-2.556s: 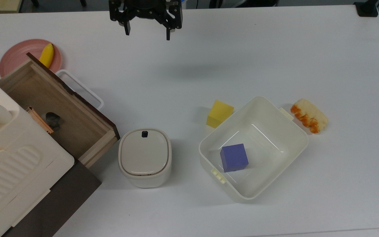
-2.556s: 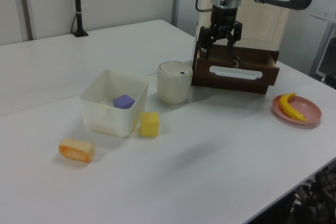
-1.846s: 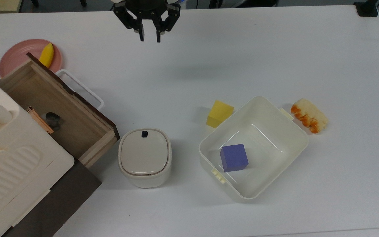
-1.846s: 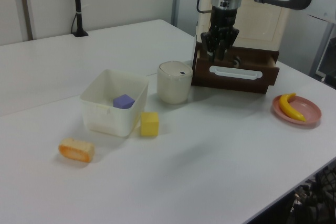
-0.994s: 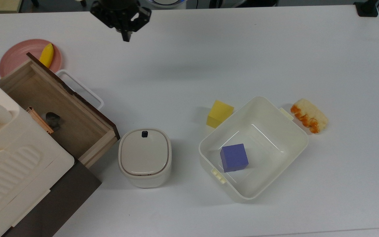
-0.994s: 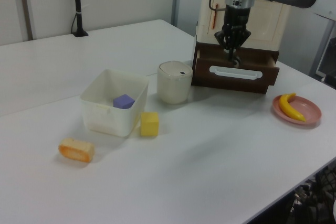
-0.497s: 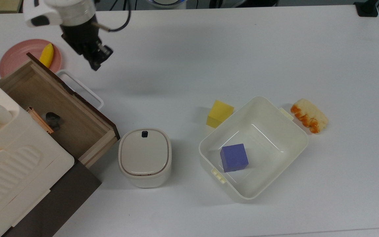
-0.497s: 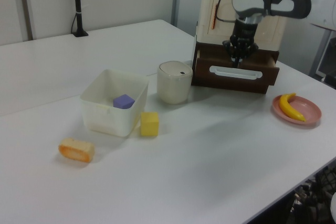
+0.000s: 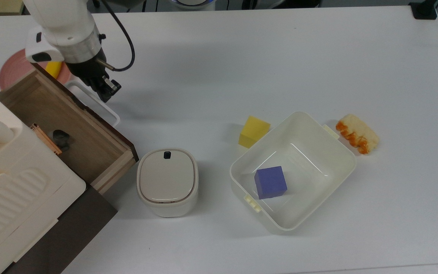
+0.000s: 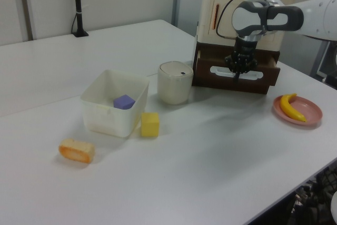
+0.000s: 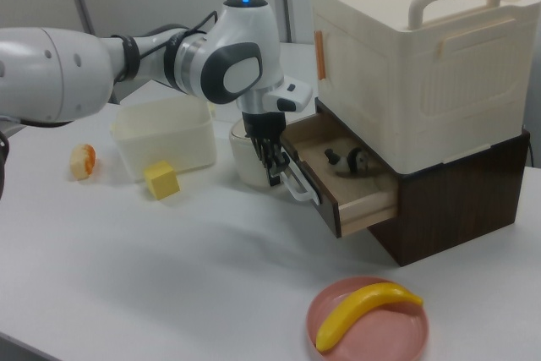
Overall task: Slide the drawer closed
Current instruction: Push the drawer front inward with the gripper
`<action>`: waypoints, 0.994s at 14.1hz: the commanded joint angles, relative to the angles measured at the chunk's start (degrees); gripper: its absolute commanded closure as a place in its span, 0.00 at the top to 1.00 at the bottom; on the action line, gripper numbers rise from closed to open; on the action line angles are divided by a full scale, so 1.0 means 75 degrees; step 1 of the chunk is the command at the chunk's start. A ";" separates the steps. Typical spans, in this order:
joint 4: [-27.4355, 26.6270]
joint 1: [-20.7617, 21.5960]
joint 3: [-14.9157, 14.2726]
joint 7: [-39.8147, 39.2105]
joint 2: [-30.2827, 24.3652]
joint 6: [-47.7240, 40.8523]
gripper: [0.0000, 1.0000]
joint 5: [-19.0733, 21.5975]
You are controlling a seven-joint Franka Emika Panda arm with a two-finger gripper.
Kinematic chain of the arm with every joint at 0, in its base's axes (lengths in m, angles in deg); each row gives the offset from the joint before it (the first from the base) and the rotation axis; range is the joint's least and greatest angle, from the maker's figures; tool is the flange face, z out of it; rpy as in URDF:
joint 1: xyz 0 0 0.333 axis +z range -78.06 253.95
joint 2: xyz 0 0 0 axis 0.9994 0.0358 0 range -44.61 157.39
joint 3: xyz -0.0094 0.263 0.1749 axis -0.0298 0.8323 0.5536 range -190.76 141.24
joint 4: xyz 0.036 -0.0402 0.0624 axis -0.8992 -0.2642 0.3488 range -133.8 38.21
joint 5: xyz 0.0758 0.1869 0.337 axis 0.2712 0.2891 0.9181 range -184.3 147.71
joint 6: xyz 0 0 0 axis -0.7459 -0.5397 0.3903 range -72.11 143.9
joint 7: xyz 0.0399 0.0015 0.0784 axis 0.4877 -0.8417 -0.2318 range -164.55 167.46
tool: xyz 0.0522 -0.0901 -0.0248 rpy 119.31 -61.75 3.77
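One drawer [image 9: 63,121] stands pulled out at the bench's [image 9: 280,57] edge; we see our tool [image 9: 105,91], fingers pressed together on nothing, against its white loop handle [image 9: 107,110].

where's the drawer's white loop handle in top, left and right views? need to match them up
Top view: white loop handle, upper left, beside the gripper.
Left view: upper right, on the drawer front.
Right view: centre, at the gripper tip.
Shared landmark: the small white lidded container beside the drawer.

Light-wood drawer [image 9: 70,125] with dark brown front, white handle [image 9: 93,102], pink plate [image 11: 368,327], yellow banana [image 11: 363,312], purple cube [image 9: 270,182], white bench [image 9: 280,57].
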 commanded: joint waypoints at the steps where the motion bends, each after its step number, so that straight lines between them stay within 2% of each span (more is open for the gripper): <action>1: -0.0124 -0.0056 -0.0092 0.0168 0.0057 0.0745 0.00 0.0150; 6: 0.0052 -0.0408 -0.0092 0.0156 0.0313 0.1929 0.00 0.0150; 12: 0.0158 -0.0514 -0.0115 0.0156 0.0712 0.3546 0.00 0.0079; 14: 0.0158 -0.0514 -0.0139 0.0156 0.0771 0.3713 0.00 0.0079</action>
